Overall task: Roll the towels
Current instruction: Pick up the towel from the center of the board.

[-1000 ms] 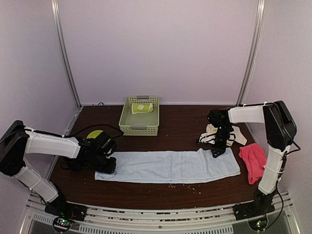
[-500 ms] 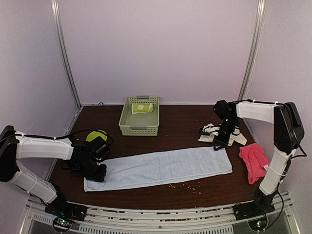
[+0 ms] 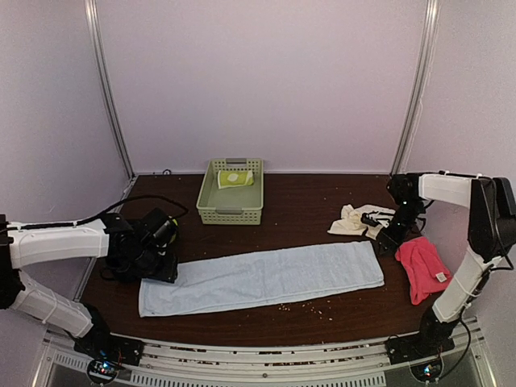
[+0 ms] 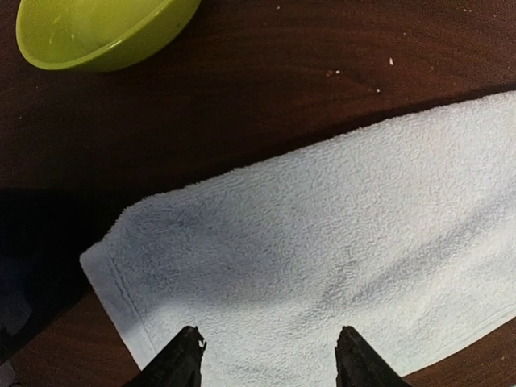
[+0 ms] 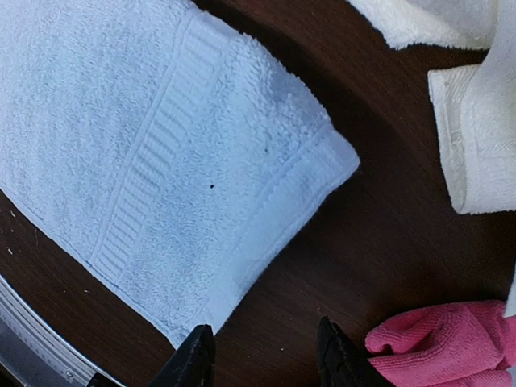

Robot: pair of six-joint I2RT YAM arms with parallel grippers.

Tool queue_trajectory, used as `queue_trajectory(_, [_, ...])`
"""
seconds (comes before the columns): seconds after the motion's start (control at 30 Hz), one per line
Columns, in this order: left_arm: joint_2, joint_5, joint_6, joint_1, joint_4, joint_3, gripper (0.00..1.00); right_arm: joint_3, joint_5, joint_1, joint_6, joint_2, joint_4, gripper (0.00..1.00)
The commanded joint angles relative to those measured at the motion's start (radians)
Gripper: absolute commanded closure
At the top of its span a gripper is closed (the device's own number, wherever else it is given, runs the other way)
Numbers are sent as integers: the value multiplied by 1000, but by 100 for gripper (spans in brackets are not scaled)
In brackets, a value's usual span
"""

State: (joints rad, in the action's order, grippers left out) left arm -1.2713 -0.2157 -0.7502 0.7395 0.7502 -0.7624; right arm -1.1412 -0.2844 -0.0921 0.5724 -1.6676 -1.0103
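Left pincer [image 4: 270, 361] hangs with its two dark fingertips parted fairly wide and nothing between them, poised just above the left end of the light blue towel [image 3: 266, 278]. In the left wrist view the terry fills the gap between the tips, and the towel's hemmed corner lies just to their left on the dark brown surface [image 3: 306, 201]. Beyond that end, apart from the cloth, sits a lime-green bowl [image 4: 97, 32], and a few pale crumbs [image 4: 332, 72] dot the wood past the towel's far edge.

Right pincer [image 5: 266, 359] is likewise parted and empty. It hovers over bare wood just beside the blue towel's right-hand corner and does not touch it. To its other side, near but apart, the hot pink towel [image 3: 423, 266] lies crumpled at the right edge of the surface. The cream-white towel [image 3: 351, 220] sits loosely bunched a little farther back, also clear of the blue one.

The blue towel is spread flat and unrolled across the front middle of the surface. It lies slightly aslant, its left end nearer the arm bases. At the back, well apart from the rest, the lime-green towel [image 3: 235, 178] with pale print rests bundled inside a pale green basket [image 3: 230, 214].
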Motion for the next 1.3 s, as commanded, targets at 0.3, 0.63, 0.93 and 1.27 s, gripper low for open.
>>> queue_trajectory(0.3, [-23, -38, 24, -5, -54, 34, 41, -98, -157, 38, -38, -215, -26, 55])
queue_trajectory(0.63, [-62, -45, 31, -7, -53, 26, 41, -86, -179, 51, -55, -273, -5, 80])
queue_trajectory(0.93, [-97, -43, 37, -6, -55, 26, 41, -131, -291, 117, -29, -248, -61, 100])
queue_trajectory(1.27, [-114, -39, 44, -6, -57, 25, 41, -193, -310, 181, 1, -224, -132, 100])
